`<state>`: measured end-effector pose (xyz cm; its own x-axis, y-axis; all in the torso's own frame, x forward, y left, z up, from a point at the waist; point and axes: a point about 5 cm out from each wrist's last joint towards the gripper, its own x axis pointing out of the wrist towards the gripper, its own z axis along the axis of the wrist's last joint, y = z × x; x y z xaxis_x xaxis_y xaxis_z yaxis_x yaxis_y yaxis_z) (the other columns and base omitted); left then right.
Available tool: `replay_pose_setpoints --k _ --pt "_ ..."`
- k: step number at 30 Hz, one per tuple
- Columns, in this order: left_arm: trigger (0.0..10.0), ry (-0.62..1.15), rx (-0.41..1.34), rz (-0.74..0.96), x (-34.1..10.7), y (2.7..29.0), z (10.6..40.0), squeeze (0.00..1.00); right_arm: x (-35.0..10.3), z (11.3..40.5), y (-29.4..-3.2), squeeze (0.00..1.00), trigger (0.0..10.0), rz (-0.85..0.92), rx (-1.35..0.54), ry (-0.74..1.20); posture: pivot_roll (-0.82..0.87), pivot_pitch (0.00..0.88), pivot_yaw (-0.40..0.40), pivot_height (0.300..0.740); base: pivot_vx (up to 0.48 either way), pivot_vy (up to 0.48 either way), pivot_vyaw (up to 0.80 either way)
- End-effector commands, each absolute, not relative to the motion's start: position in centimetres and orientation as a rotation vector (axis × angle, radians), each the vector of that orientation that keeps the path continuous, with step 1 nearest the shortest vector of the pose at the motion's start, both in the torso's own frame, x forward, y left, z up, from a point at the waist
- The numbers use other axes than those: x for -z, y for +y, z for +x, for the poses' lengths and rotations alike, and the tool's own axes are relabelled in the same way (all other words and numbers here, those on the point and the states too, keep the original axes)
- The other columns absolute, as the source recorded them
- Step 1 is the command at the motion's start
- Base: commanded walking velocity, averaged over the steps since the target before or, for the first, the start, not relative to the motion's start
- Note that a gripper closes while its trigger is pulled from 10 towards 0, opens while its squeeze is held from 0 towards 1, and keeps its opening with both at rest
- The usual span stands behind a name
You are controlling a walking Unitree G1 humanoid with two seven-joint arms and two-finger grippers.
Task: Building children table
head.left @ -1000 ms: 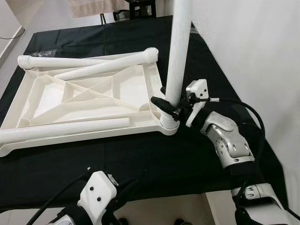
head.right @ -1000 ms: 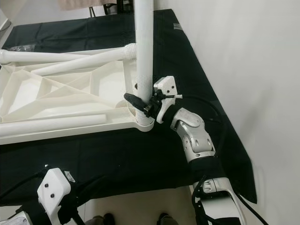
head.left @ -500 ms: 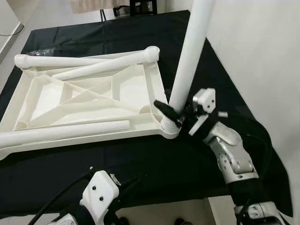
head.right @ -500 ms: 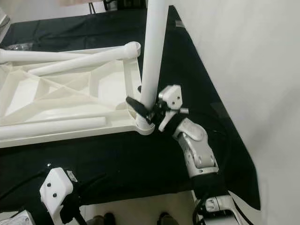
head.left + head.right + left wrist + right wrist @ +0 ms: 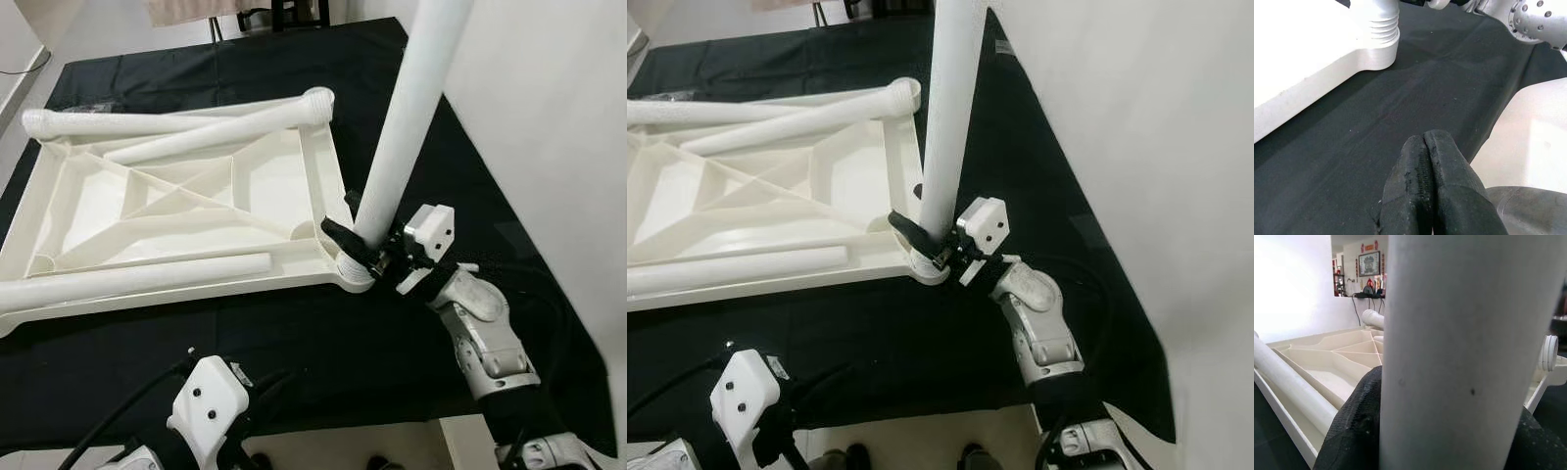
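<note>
Four legs belong to this table, and we are working on one of them; the tabletop [image 5: 176, 211] is lying upside down on the black cloth [image 5: 294, 333], ribbed underside up, so its corner sockets are facing us; our right gripper [image 5: 364, 247] is grasping the upright leg [image 5: 402, 127] low down, fingers clenched around it just above the near right corner socket [image 5: 348, 272], and we judge the low grip is there to steer the threaded end into the socket and turn it; the leg is leaning away from vertical toward the wall side, so it is probably not yet seated square; in the right wrist view the leg [image 5: 1454, 352] is standing between our black fingers [image 5: 1352, 431], pressed on both sides; three loose legs are resting on the tabletop, one [image 5: 137, 276] along the near edge, one [image 5: 225, 127] running diagonally to the far right corner, and one [image 5: 118, 124] along the far edge, all parked within reach for later corners; our left gripper [image 5: 1425, 161] is hanging idle near the cloth's front edge, its fingers pressed together on nothing; in that view the ribbed collar [image 5: 1382, 30] of the socket is sitting at the tabletop's corner, above the cloth.
</note>
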<state>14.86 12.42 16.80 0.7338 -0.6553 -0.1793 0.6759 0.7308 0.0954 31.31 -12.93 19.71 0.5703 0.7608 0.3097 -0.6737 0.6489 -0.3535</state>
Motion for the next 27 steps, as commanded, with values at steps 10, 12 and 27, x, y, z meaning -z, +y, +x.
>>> replay_pose_setpoints --k 10,12,27 --pt "10.0 0.171 0.748 0.164 -16.5 12.5 14.4 0.0 -14.6 30.9 -14.2 0.0 10.0 -0.42 -0.928 -0.165 0.09 0.295 0.039 0.74 0.0 0.0 0.0" --pt "10.0 0.172 0.748 0.164 -16.4 12.5 14.4 0.0 -14.8 30.9 -14.1 0.0 10.0 -0.365 -0.951 -0.135 0.09 0.288 0.039 0.74 0.0 0.0 0.0" --pt "10.0 0.172 0.751 0.165 -16.3 12.4 14.6 0.0 -18.3 30.7 -13.1 0.0 10.0 0.215 -1.141 0.052 0.08 0.274 0.034 0.74 0.0 0.0 0.0"
